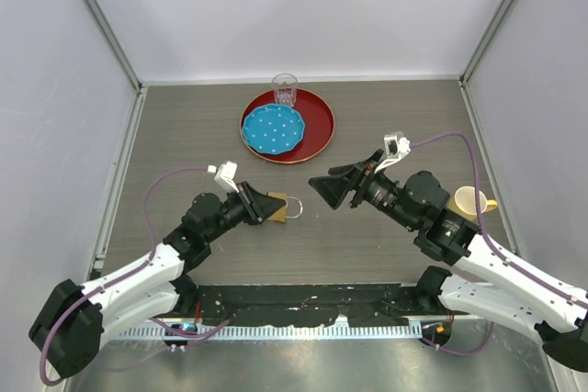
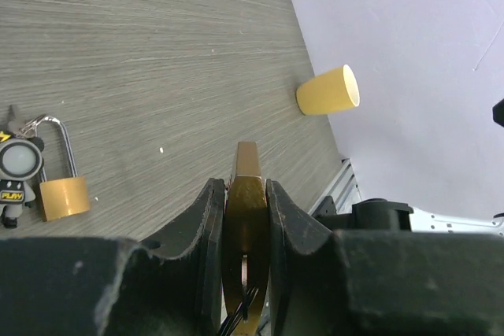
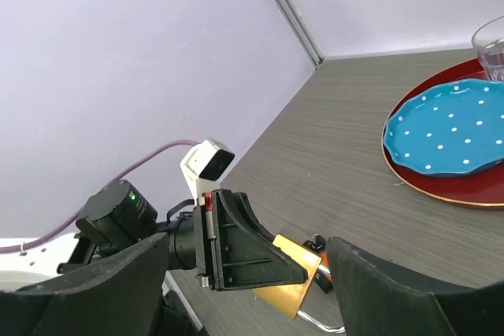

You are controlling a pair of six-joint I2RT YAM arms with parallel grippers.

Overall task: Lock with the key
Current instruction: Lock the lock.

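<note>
- Grey wood-grain surface [image 1: 386, 126], walled on three sides, carrying everything below.
- At the far middle, a red tray [image 1: 319, 117] with a blue dotted plate [image 1: 272, 128] lying in it and a glass [image 1: 285, 89] at its far rim; no part in the job, by the look of it.
- Spread wide with nothing between the jaws: the right tool [image 1: 322, 194], pointed at the left one from just beside it.
- Clamped tight on a brass padlock [image 2: 246, 167]: the left tool [image 1: 273, 206], holding it up over the middle of the surface.
- Near the right wall, a yellow cup [image 1: 469, 200], well apart from the work.
- Held padlock seen edge-on, one end poking out past the jaws; keyhole and any key in it too hidden to tell.
- Flat on the surface near the left tool, a smaller padlock [image 2: 63, 197].
- Touching its shackle, a key bunch [image 2: 19, 161] with a round tag.
- Likely step: padlock steadied and presented, key not yet in the right tool.
- Next move probably calls for taking hold of the held padlock with the right tool against a firm left grip.
</note>
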